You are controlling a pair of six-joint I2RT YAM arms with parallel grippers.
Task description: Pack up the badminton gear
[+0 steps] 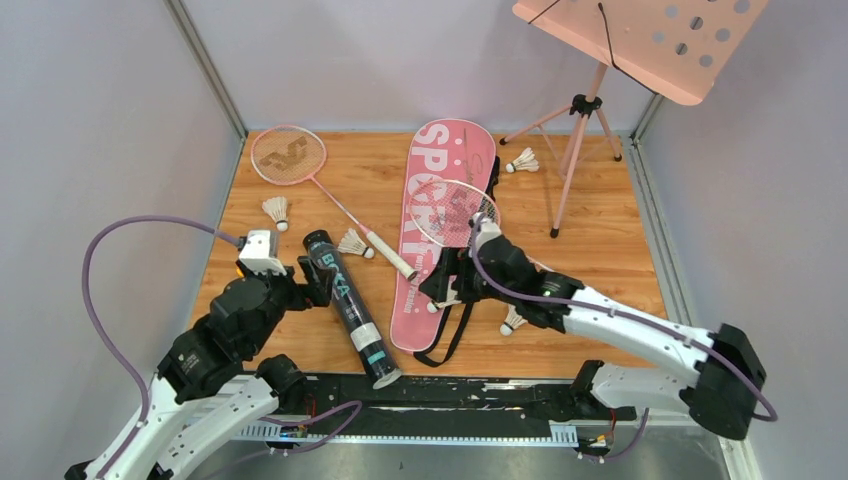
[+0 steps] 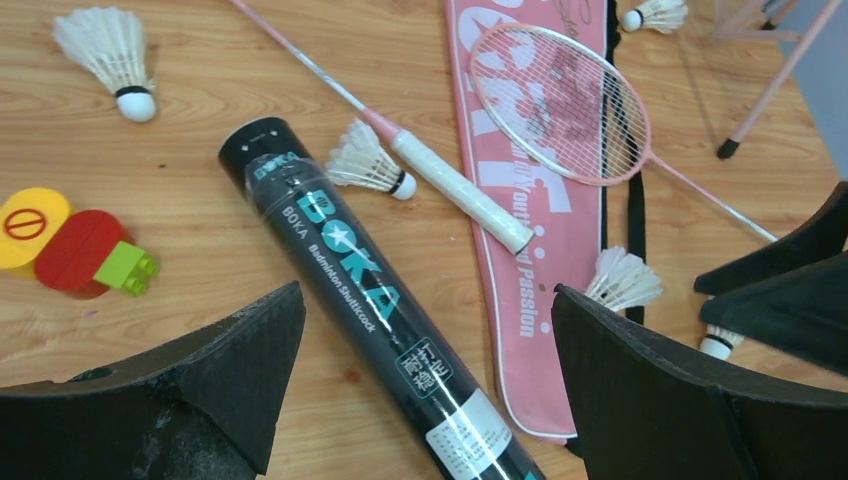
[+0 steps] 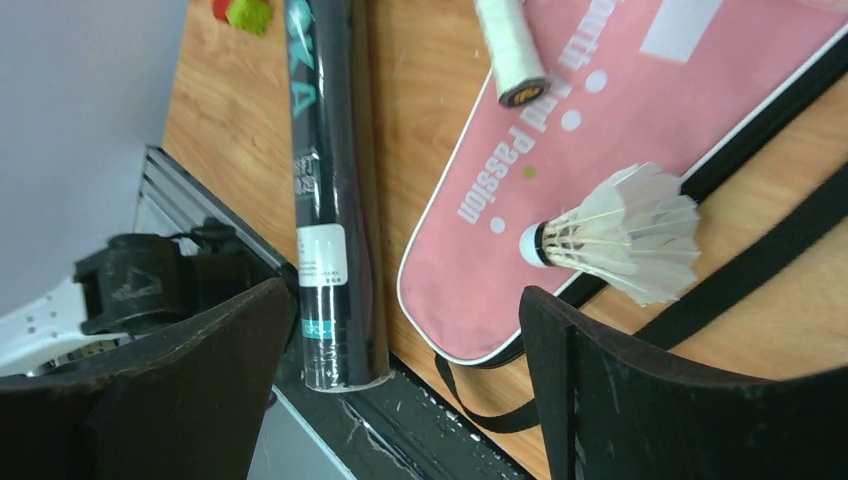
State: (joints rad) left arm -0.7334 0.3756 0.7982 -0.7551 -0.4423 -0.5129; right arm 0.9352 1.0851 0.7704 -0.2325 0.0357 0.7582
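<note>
Left gripper [image 2: 425,310] above the black BOKA shuttlecock tube [image 2: 340,290], nothing picked up yet.

The tube lies flat on the bench [image 1: 600,230]. Its long axis runs diagonally, capped end far-left and label end at the near edge. In the left wrist view it passes between the wide-spread, empty left fingers [image 2: 250,350] at a slant, not square to them. Judgement: the left arm is nearer, and the wrist likely needs to turn before closing on the tube. The right gripper [image 3: 400,295] is also wide and empty. It hovers over the near end of the pink SPORT racket bag [image 1: 440,200], with a shuttlecock [image 3: 620,235] just off its right finger at the bag's zip edge. One racket [image 1: 445,212] rests on the bag, and the other racket [image 1: 290,155] lies far-left.
</note>
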